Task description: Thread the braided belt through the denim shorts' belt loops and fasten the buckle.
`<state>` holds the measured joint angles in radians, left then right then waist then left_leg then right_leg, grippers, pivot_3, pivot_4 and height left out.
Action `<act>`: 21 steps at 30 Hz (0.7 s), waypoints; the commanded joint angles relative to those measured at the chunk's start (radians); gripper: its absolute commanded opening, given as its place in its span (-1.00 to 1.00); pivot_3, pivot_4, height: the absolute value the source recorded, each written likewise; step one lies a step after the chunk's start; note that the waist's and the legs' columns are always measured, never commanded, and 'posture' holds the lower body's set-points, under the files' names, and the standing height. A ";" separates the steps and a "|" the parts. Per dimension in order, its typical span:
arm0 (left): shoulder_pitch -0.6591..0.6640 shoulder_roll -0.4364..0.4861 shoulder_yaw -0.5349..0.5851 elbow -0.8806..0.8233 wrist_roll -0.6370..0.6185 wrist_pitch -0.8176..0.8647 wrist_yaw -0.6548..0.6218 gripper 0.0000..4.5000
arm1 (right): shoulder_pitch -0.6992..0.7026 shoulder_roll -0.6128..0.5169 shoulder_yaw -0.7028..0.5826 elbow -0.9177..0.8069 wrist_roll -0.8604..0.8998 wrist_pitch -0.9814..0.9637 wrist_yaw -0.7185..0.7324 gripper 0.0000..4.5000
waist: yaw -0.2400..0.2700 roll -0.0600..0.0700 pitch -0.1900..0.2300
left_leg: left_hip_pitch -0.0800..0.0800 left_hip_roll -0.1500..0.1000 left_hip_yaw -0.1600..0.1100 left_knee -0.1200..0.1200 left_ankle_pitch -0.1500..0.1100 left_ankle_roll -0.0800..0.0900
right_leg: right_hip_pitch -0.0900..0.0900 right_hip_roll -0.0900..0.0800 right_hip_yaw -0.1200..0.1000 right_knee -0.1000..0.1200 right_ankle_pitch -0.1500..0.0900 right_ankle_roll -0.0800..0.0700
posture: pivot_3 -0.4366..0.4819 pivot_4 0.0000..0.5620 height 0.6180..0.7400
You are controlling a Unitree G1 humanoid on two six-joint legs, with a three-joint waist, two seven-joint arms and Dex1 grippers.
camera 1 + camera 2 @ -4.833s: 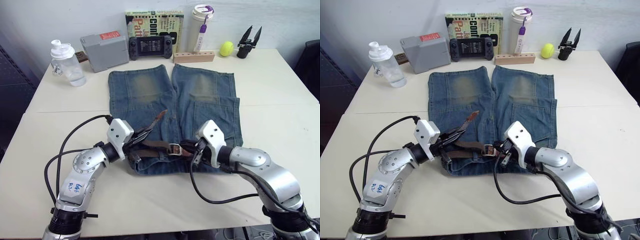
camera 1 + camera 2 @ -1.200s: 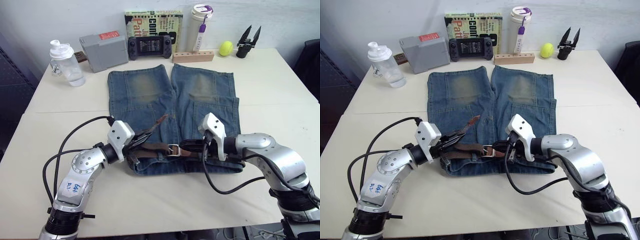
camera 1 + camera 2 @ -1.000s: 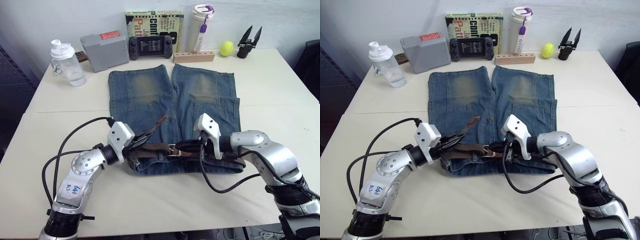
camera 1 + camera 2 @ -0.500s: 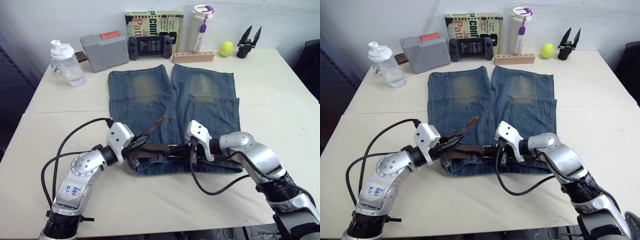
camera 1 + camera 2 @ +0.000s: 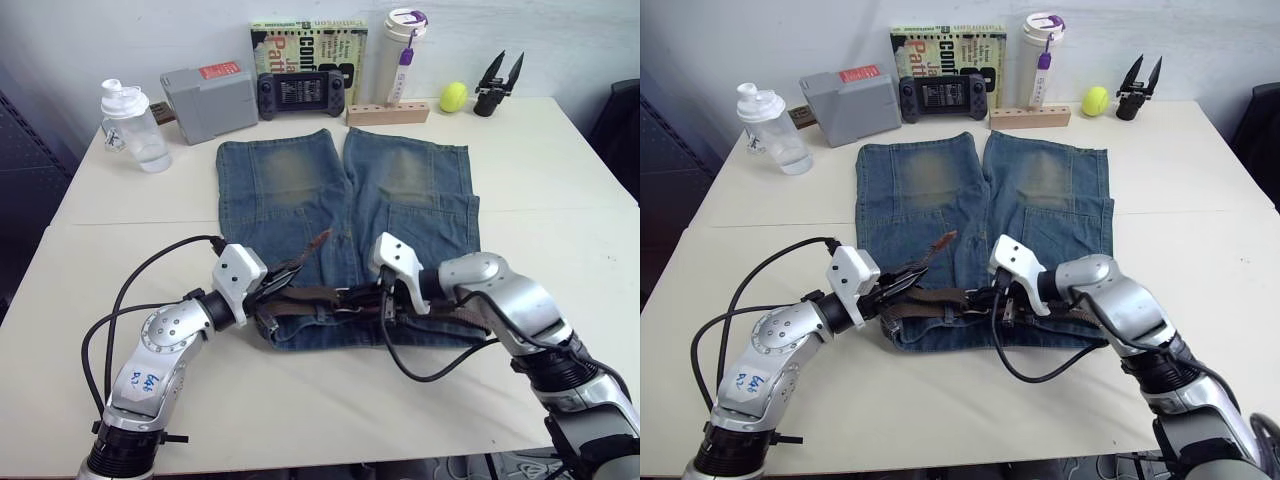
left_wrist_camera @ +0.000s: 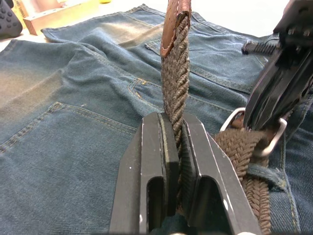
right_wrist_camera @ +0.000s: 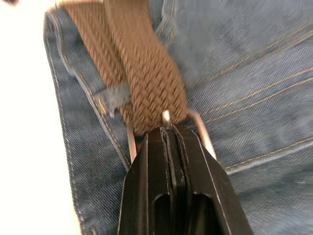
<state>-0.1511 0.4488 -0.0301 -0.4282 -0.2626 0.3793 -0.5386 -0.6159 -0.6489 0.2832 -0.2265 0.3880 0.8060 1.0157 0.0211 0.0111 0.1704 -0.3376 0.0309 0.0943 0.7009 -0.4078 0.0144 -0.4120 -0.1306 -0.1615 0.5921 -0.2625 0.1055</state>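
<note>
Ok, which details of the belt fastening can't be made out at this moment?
- Prong seated or not: right wrist view, the right gripper covers the buckle middle.
- Belt through the rear loops: head views, shorts lie over it.
- Belt tip: left wrist view, cut off at the edge.
- Left gripper pinches the belt.

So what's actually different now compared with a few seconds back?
The right gripper has slid along the waistband toward the robot's left and now sits shut at the buckle, which was uncovered before. The left gripper has stayed clamped on the belt near its tip, holding that end lifted off the shorts. The shorts and the things along the table's far edge haven't moved.
</note>
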 commanded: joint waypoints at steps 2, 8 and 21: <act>-0.002 0.009 0.010 -0.049 0.002 -0.020 -0.002 -1.00 | -0.013 -0.004 -0.050 -0.045 0.039 0.017 0.005 -0.98 | -0.001 0.000 0.000 | 0.000 0.000 0.000 0.000 0.000 0.000 | 0.000 0.000 0.000 0.000 0.000 0.000 | -0.05 -0.47 0.85; -0.003 0.009 0.010 -0.049 0.003 -0.019 -0.001 -1.00 | 0.014 0.015 -0.006 -0.027 0.006 -0.003 -0.015 -0.98 | 0.000 0.000 0.000 | 0.000 0.000 0.000 0.000 0.000 0.000 | 0.000 0.000 0.000 0.000 0.000 0.000 | -0.05 -0.47 0.85; 0.005 0.012 0.017 -0.061 0.002 -0.013 0.006 -1.00 | 0.015 0.037 0.065 0.082 -0.073 -0.064 -0.014 -0.98 | -0.001 0.000 0.000 | 0.000 0.000 0.001 0.000 0.000 0.000 | 0.000 0.000 0.000 0.000 0.000 0.000 | -0.05 -0.47 0.85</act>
<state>-0.1509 0.4522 -0.0297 -0.4300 -0.2627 0.3793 -0.5380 -0.5903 -0.6227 0.3243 -0.1734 0.3396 0.7633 0.9927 0.0196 0.0111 0.1704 -0.3375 0.0310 0.0952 0.7008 -0.4078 0.0143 -0.4120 -0.1303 -0.1616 0.5921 -0.2625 0.1055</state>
